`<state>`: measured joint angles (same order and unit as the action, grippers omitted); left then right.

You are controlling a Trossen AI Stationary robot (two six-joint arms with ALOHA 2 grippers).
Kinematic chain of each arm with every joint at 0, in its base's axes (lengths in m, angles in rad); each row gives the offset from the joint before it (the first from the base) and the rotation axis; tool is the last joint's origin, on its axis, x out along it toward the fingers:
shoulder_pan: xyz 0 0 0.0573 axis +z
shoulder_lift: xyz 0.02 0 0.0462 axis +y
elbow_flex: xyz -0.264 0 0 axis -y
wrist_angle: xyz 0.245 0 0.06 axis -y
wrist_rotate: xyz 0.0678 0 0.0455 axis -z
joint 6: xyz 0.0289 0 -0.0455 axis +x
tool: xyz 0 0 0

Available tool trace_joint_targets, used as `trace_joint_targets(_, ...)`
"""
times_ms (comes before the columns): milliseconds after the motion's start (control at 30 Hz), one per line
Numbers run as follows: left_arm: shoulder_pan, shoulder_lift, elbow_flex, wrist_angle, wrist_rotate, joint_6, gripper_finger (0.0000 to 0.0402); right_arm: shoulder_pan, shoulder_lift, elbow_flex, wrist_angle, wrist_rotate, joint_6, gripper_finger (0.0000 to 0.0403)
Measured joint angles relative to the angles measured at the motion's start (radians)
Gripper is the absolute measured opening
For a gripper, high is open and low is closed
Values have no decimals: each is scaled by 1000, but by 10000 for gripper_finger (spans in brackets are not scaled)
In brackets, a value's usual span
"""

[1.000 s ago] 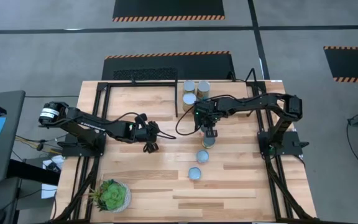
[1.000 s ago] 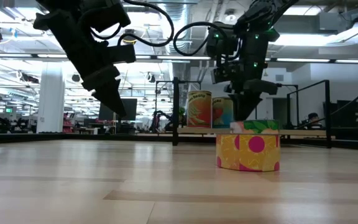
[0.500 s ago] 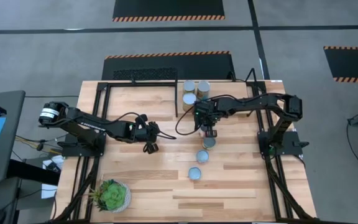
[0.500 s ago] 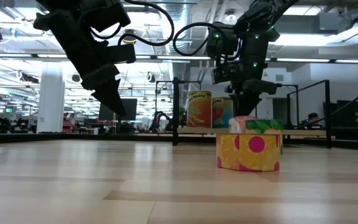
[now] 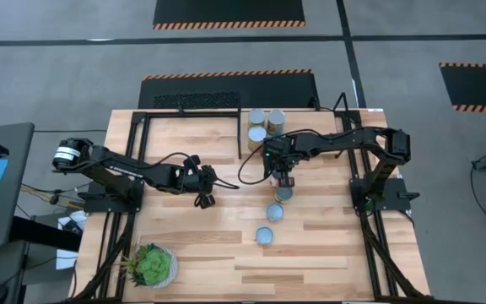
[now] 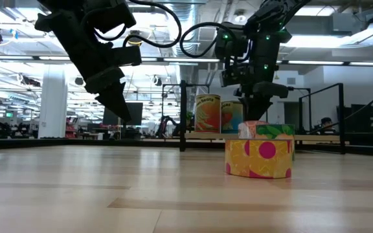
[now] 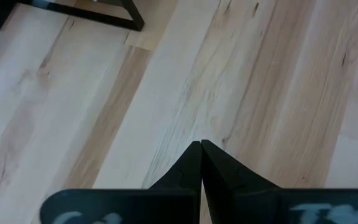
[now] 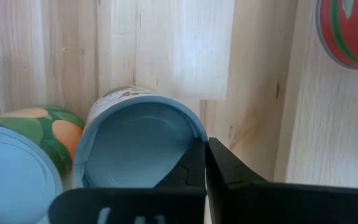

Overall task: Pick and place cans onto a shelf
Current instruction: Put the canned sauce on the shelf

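Observation:
Four cans stand in a row on the table, among them a yellow one [image 6: 259,158] nearest, a green one [image 8: 42,124] behind it, and the farthest [image 5: 283,193] with a silver-blue top [image 8: 135,146]. My right gripper [image 5: 283,180] is above this farthest can, pointing down and shut at its rim. More cans [image 5: 257,118] stand on the shelf [image 5: 306,118] at the far edge. My left gripper [image 5: 205,199] hangs shut over bare table left of centre, holding nothing. My right gripper comes from above, pointing steeply down, and its tips close on the can's top rim [image 8: 199,138] at the side nearest the shelf. One fingertip [image 8: 193,155] lies over the lid and the other is outside the wall. The can sits tilted, its bottom on the table.
A potted plant [image 5: 151,265] stands at the near left corner. Black frame rods [image 5: 133,152] run along the table's left and right sides. A red and green can [image 8: 350,31] shows on the lighter board just beyond the gripped can. Bare wood lies between the two arms.
The can under my right gripper has tipped: in the low view its whitish side has risen a little above the green can beside it, while its bottom stays on the table. Both arms have kept their place.

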<state>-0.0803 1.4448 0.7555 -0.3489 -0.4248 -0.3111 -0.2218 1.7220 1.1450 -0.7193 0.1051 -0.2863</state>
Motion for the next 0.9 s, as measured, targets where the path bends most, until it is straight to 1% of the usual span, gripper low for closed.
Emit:
trace_joint_targets(267, 0, 0, 0, 0, 0, 0, 0, 0, 0, 0, 0, 1, -2, 7)
trace_joint_targets(367, 0, 0, 0, 0, 0, 0, 0, 0, 1, 14, -18, 28, -2, 7)
trace_joint_targets(467, 0, 0, 0, 0, 0, 0, 0, 0, 1, 59, -53, 36, -2, 6)
trace_joint_targets(700, 0, 0, 0, 0, 0, 0, 0, 0, 1, 185, -193, 37, 1, 5)
trace_joint_targets(900, 0, 0, 0, 0, 0, 0, 0, -4, 1, 261, -263, 37, 0, 4)
